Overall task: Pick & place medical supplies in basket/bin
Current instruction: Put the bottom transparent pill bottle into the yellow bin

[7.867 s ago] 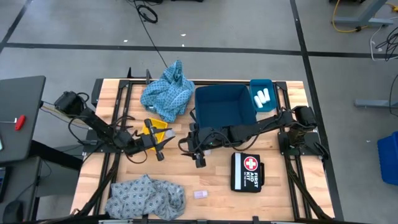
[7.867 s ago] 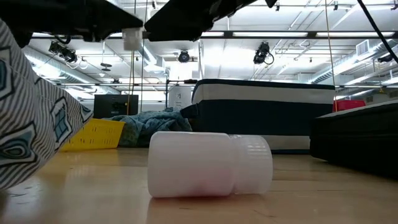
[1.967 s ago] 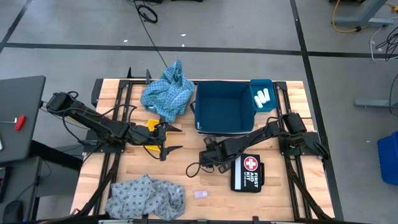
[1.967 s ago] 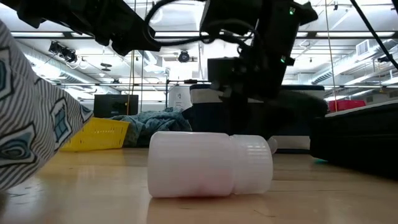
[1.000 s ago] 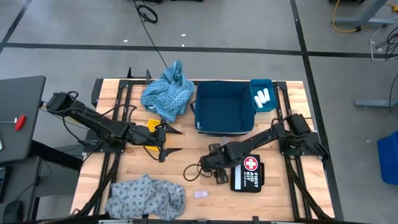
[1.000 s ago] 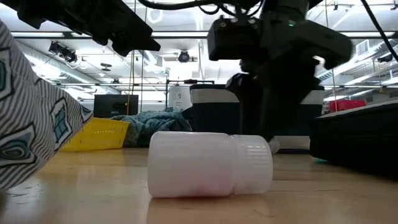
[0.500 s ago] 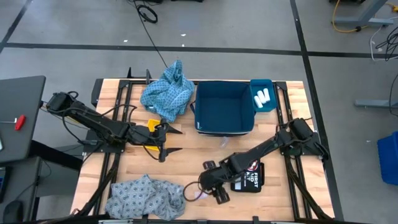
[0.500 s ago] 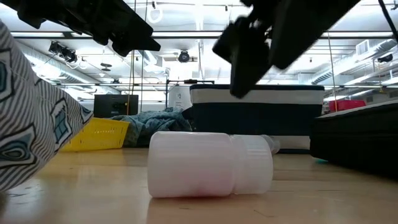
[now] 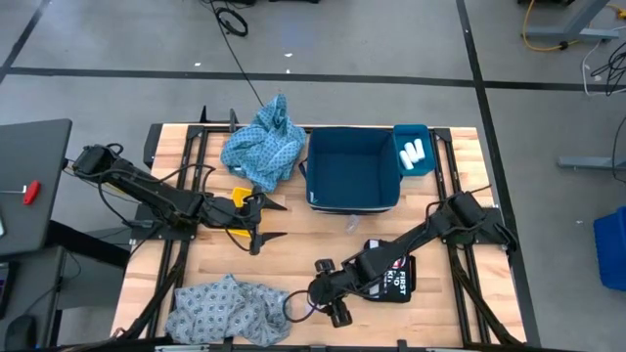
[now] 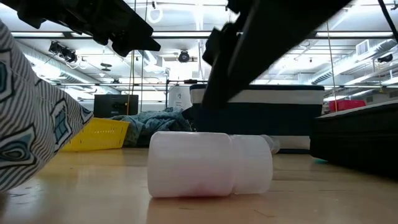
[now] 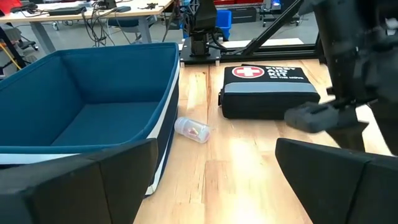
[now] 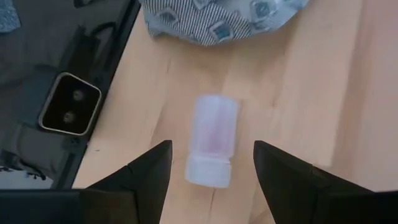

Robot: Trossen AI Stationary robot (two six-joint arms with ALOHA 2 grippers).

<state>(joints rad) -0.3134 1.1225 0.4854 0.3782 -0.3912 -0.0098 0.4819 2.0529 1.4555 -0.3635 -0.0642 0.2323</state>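
A small white bottle (image 12: pixel 211 140) lies on its side on the wood near the table's near edge; it also fills the low view (image 10: pixel 208 165). My right gripper (image 12: pixel 211 163) hangs above it, open, slanting down, one finger on either side of the bottle's cap end and clear of it. In the high view that gripper (image 9: pixel 315 296) hides the bottle. A patterned grey-blue cloth (image 9: pixel 230 308) lies heaped just left of it. My left gripper (image 9: pixel 282 220) waits open at mid-left, beside a yellow piece (image 9: pixel 245 200).
The blue basket (image 9: pixel 352 171) stands at the far middle, with a small teal bin (image 9: pixel 427 147) of white rolls (image 9: pixel 412 152) to its right. A light-blue cloth (image 9: pixel 262 147) lies far left. A clear vial (image 11: pixel 193 129) lies beside the basket, and a first aid kit (image 9: pixel 396 279) under the right arm.
My right gripper has moved toward the table's near edge and slightly right, from beside the first aid kit to above the white bottle, tipping further downward. Its fingers stay open. The bottle has not moved.
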